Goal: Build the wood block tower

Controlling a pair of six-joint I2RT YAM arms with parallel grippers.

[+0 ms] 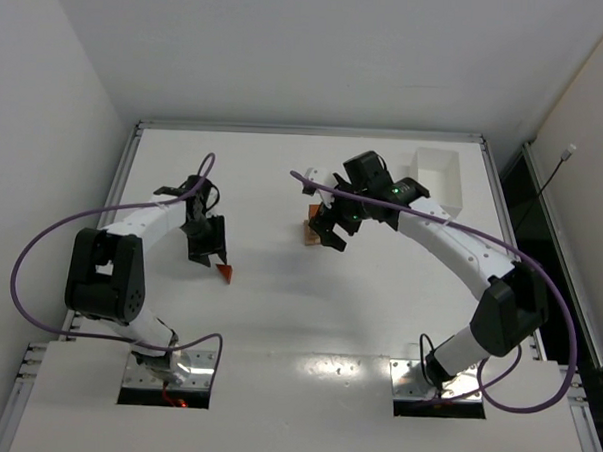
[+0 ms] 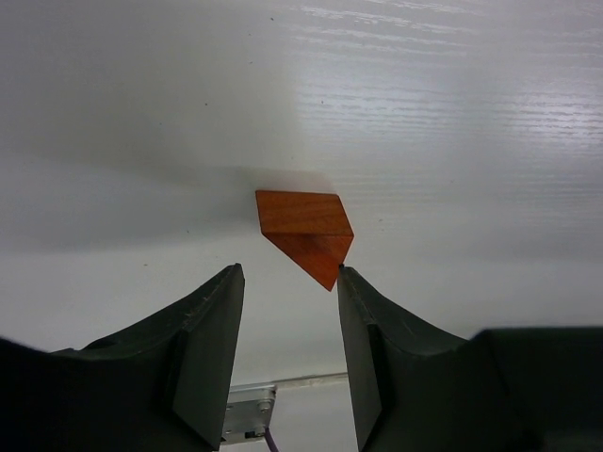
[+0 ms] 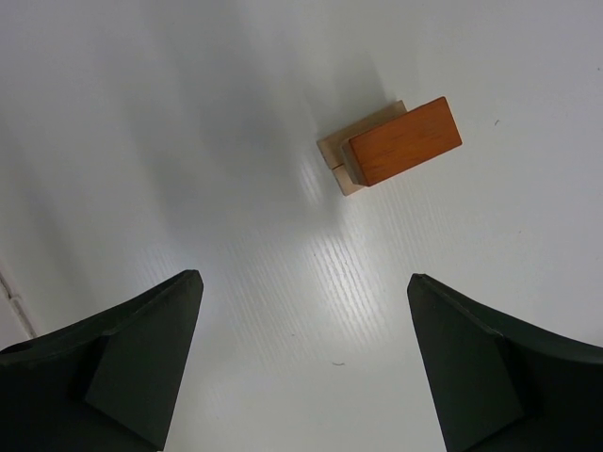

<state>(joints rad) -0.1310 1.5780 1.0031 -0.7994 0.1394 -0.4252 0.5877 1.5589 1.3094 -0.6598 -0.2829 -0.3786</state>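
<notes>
The white rectangular plastic tray [image 1: 439, 178] sits at the far right corner of the white table [image 1: 277, 325]; left of the tray and a little nearer the arm bases stands the start of the tower, a reddish-brown rectangular wooden block [image 3: 403, 141] lying on pale tan wooden pieces [image 3: 330, 151] that show a seam between them; the right gripper [image 3: 303, 282] hangs above the table just beside this stack, on the tray's side of it, its jaws spread wide and holding nothing; the right arm's wrist and its purple cable [image 1: 323, 194] lie between the tray and the stack, and in the top view the gripper crowds the stack's edge; much farther left of the tray, and nearer the bases, a reddish-brown wooden wedge [image 2: 306, 231] lies alone on the table, well apart from the stack; the left gripper [image 2: 290, 282] is low just beside the wedge, jaws parted a little wider than it and empty; the wedge's pointed corner is close to the tip of one finger [image 2: 363, 320], though whether they touch I cannot tell.
</notes>
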